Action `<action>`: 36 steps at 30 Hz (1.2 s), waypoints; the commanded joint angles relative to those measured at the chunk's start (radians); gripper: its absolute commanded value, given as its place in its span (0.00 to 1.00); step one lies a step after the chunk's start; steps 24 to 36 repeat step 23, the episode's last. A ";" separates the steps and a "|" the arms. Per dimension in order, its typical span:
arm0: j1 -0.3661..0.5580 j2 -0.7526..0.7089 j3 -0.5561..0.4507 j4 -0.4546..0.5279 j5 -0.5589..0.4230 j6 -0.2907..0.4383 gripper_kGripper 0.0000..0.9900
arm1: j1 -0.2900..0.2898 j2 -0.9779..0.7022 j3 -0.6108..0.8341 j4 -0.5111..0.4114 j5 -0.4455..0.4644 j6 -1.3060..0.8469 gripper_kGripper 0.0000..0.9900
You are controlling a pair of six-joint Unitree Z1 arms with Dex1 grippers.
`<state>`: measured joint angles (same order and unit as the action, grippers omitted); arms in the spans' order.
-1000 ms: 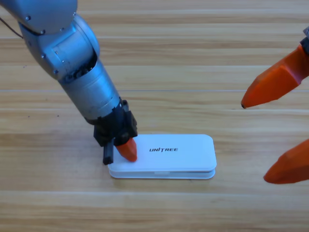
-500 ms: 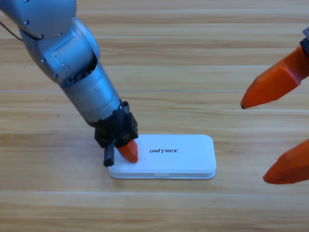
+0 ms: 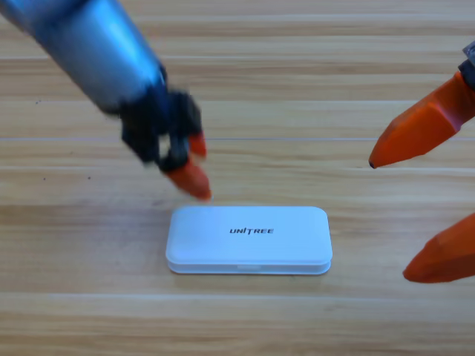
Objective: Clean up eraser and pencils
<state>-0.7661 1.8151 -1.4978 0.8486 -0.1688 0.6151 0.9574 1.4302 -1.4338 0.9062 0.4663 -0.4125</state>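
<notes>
Case: the white case (image 3: pixel 249 239) lies flat near the middle of the wooden table (image 3: pixel 297 89), long side running left to right; its lid is down, 1 dark word printed across the top; nothing of its contents shows

Eraser and pencils: not to be seen anywhere on the table; whether they lie under the closed lid cannot be told

Surface: pale wooden planks with the grain running left to right; no wall or floor shows beyond the table

Left gripper: the left gripper (image 3: pixel 194 165) hangs above the table just beyond the case's upper left corner, clear of the lid and not touching it; it is blurred; 2 orange jaws show, 1 short tip above and 1 longer tip pointing down-right toward the case; the gap between them is too smeared to judge, so wide or narrow cannot be told; nothing is seen held

Left arm: grey, entering from the picture's upper left corner

Right gripper: the right gripper (image 3: pixel 404 215) waits at the right edge, large and partly cut off, well apart from the case; its 2 orange jaws stand wide, bare table between them, holding nothing
</notes>
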 commanded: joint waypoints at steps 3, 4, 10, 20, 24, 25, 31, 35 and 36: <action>-0.110 -0.169 -0.254 0.213 0.006 -0.052 1.00 | -0.029 0.050 0.023 -0.015 0.009 0.006 0.95; -0.127 -0.185 -0.263 0.221 0.003 -0.057 1.00 | -0.028 0.050 0.023 -0.015 0.009 0.006 0.95; -0.231 -0.255 -0.237 0.224 -0.051 -0.078 1.00 | -0.029 0.049 0.024 -0.015 0.009 0.006 0.95; -0.377 -0.277 -0.191 0.224 -0.064 -0.110 1.00 | -0.028 0.049 0.027 -0.015 0.009 0.006 0.95; -0.384 -0.283 -0.171 0.224 -0.074 -0.107 1.00 | -0.028 0.049 0.029 -0.015 0.009 0.006 0.95; -0.384 -0.283 -0.171 0.224 -0.074 -0.107 1.00 | -0.028 0.049 0.029 -0.015 0.009 0.006 0.95; -0.384 -0.283 -0.171 0.224 -0.074 -0.107 1.00 | -0.028 0.049 0.029 -0.015 0.009 0.006 0.95; -0.384 -0.283 -0.171 0.224 -0.074 -0.107 1.00 | -0.028 0.049 0.029 -0.015 0.009 0.006 0.95; -0.384 -0.283 -0.171 0.224 -0.074 -0.107 1.00 | -0.028 0.049 0.029 -0.015 0.009 0.006 0.95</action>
